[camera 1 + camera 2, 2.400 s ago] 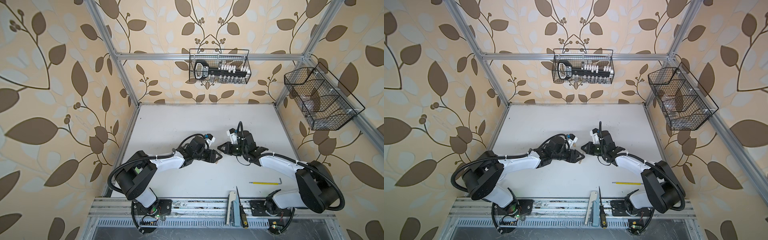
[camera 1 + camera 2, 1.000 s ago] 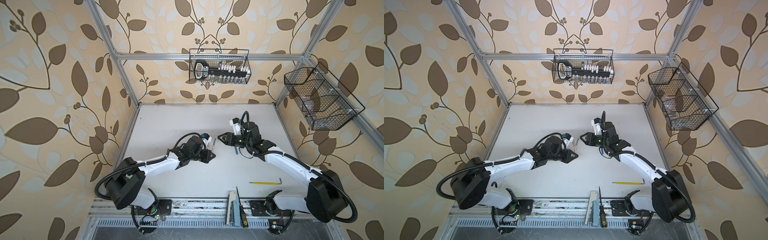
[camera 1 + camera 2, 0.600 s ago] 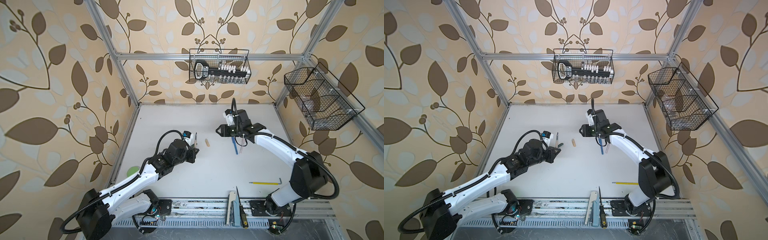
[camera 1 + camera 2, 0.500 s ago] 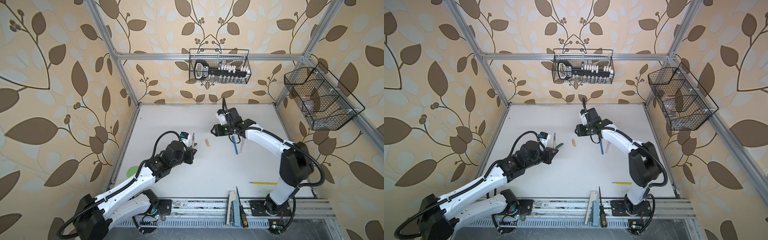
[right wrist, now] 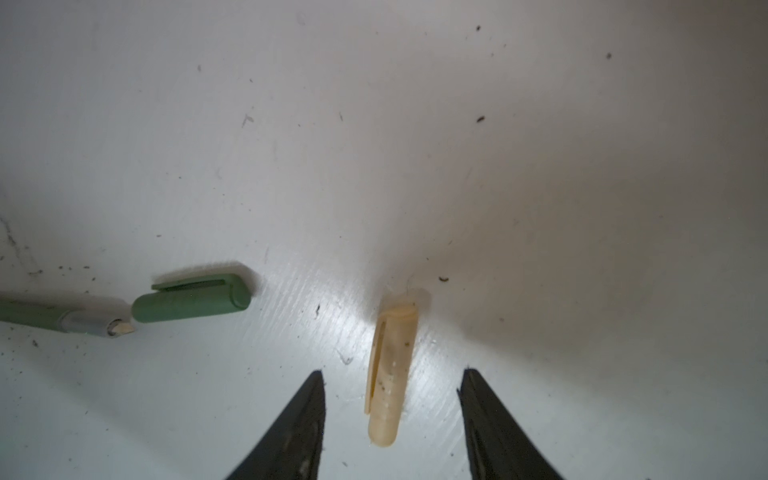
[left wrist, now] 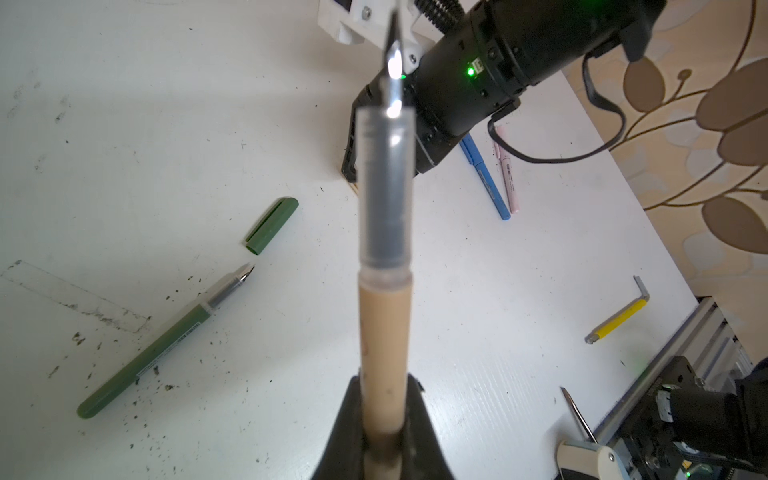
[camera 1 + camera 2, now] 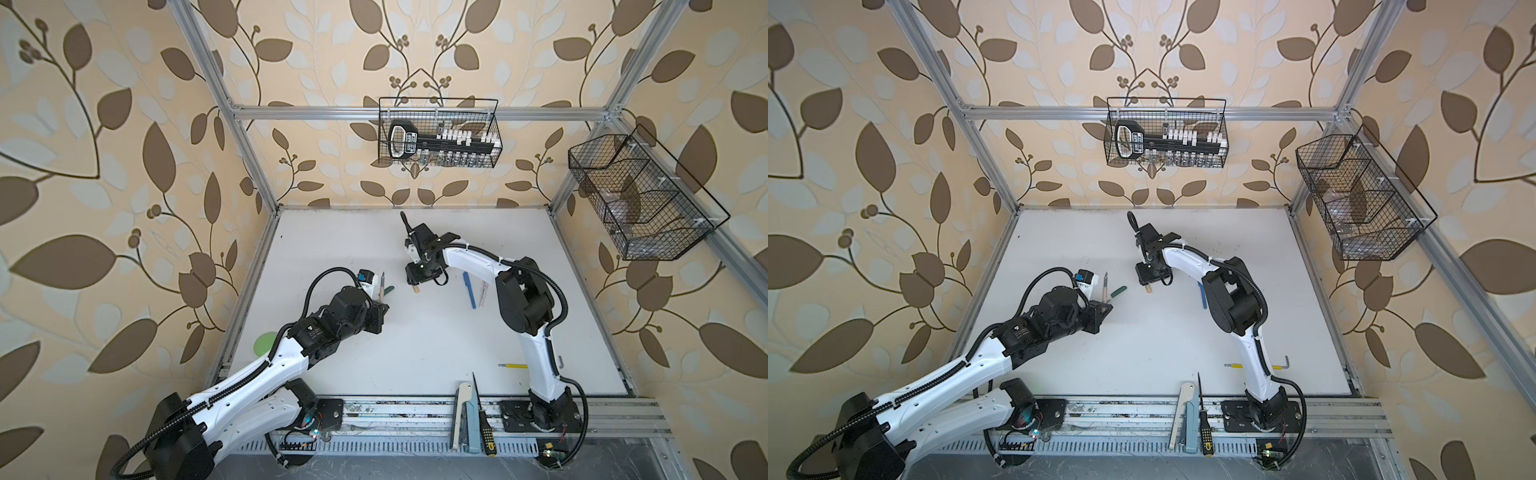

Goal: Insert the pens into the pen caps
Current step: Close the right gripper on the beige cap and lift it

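The tan cap (image 5: 391, 365) lies flat on the table (image 7: 415, 353), its clip showing along one side. The right gripper (image 5: 392, 371) hangs directly over it with the jaws apart. One black finger (image 5: 299, 419) stands on each side of the cap, and bare table shows between each finger and the cap, so nothing is held. In both top views this gripper covers most of the cap, and only one tan end pokes out toward the front edge.

Left of the tan cap in a top view, and a little nearer the front, the left gripper (image 7: 380, 308) is clamped on the rear end of the tan pen (image 7: 381, 286). The pen sticks straight out of the closed jaws, uncapped, with its clear grip section and dark nib at the far end. It is held off the table and is apart from the tan cap.

The green cap (image 7: 388, 289) lies on the table between the left gripper and the tan cap. Beyond it, farther from the tan cap, lies the green pen (image 6: 166, 340). It is uncapped, and its nib stops just short of the green cap's open end.

On the tan cap's other side, the blue pen (image 7: 469, 290) and pink pen (image 7: 482, 293) lie side by side, nearly parallel, and both look capped. The yellow rod (image 7: 515, 366) lies well apart from the tan cap, toward the front right.
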`<state>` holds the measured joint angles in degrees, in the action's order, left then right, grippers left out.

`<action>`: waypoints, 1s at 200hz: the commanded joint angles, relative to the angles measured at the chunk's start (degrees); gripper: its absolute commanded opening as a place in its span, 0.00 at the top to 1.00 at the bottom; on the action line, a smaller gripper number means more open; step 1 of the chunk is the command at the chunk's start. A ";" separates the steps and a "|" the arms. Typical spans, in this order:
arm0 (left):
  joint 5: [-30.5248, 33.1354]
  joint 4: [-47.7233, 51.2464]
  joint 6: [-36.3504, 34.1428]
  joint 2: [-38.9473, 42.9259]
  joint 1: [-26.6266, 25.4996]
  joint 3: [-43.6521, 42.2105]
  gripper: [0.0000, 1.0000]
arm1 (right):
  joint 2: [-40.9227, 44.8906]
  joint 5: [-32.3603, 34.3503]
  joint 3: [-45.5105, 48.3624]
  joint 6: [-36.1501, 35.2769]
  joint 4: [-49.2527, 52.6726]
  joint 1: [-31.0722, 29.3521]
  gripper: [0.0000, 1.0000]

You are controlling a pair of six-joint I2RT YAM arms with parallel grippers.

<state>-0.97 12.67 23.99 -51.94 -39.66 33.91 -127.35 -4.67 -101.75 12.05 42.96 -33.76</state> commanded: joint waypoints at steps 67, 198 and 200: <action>-0.02 -0.89 -0.79 0.64 0.35 -0.09 0.98 | -5.81 2.99 -3.89 -1.72 4.08 -1.48 0.52; -2.55 -1.33 -1.98 -1.10 0.29 1.45 0.97 | -7.75 12.05 -5.37 -2.57 9.95 -4.49 0.74; -2.70 -1.46 -2.14 -1.20 0.31 1.36 0.97 | -7.68 12.27 -5.36 -2.56 9.93 -4.50 0.75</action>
<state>-2.07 12.88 23.86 -52.62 -39.66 33.26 -132.09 5.34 -106.83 10.61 48.99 -37.87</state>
